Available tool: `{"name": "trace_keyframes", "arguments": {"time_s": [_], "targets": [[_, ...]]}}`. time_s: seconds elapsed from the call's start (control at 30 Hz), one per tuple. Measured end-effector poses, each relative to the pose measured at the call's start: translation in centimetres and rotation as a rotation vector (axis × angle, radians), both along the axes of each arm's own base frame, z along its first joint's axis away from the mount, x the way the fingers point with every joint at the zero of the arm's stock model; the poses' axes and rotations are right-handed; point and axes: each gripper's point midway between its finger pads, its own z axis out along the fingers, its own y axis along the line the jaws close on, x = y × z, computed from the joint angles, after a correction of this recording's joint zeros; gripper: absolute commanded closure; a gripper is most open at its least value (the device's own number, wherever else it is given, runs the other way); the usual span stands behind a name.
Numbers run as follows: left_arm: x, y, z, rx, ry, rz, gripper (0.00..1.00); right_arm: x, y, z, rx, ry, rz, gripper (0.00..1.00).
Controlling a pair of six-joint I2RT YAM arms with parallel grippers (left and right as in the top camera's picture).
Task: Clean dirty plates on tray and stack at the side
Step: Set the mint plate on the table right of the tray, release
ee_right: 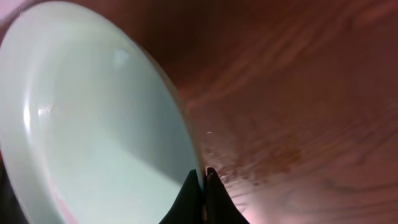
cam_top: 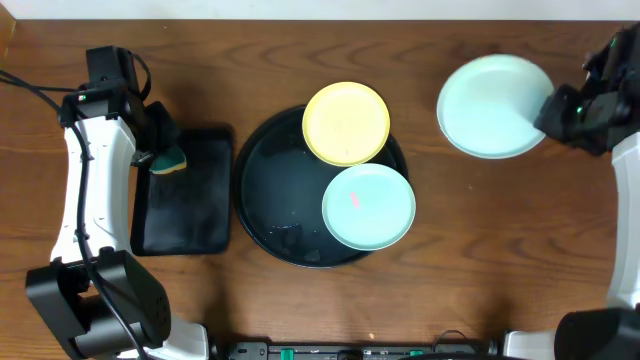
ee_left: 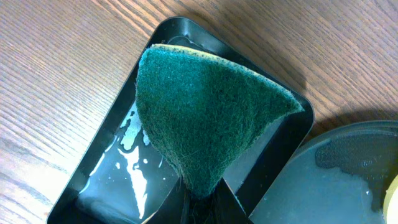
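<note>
Three small round shallow plastic plates show from overhead. The pale yellow plate (cam_top: 346,123) lies at the 1 o'clock edge of the large round glossy black tray (cam_top: 272,195), reaching out past its rim; its face looks matte and I can make out no marks. The pale mint-green plate with a pink smear (cam_top: 368,206) near its middle lies at the tray's 4 o'clock, its upper rim meeting the yellow one. The second pale mint-green plate (cam_top: 490,106) is off the tray, at about 2 o'clock from it, over the brown wooden table (cam_top: 480,270). Its face is plain and glossy.

The right gripper (ee_right: 203,186) pinches that plate's thin rim at the plate's 3 o'clock, fingers drawn narrow on it. The plate looks tilted; it is held up clear of the wood.

The round tray's bare floor carries a wet film. At its 9 o'clock, just beside it, the smaller rectangular black tray (cam_top: 195,215) holds shallow puddles. The left gripper (ee_left: 200,208) is clamped on a green-and-yellow scouring sponge (ee_left: 205,118), which hangs at that tray's 11 o'clock corner, green face to the wrist camera.
</note>
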Motion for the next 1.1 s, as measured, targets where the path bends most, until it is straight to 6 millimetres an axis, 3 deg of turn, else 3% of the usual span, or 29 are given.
{"name": "trace_keyframes", "arguments": {"time_s": [0.27,0.57,0.7,0.93,1.1], "targets": [[0.0,0.0,0.0,0.0,0.0,0.0,0.93,-1.1,-0.1,-10.1,0.015,0.087,-0.01,0.99],[0.0,0.0,0.0,0.0,0.0,0.0,0.93,-2.8,0.2,-16.9,0.016,0.087,-0.012,0.94],[0.0,0.0,0.0,0.0,0.0,0.0,0.93,-3.4,0.3,-18.2,0.017,0.087,-0.016,0.83],[0.0,0.0,0.0,0.0,0.0,0.0,0.92,-3.6,1.2,-18.1,0.045,0.092,0.045,0.69],[0.0,0.0,0.0,0.0,0.0,0.0,0.92,-3.2,2.7,-15.2,0.11,0.121,0.113,0.66]]}}
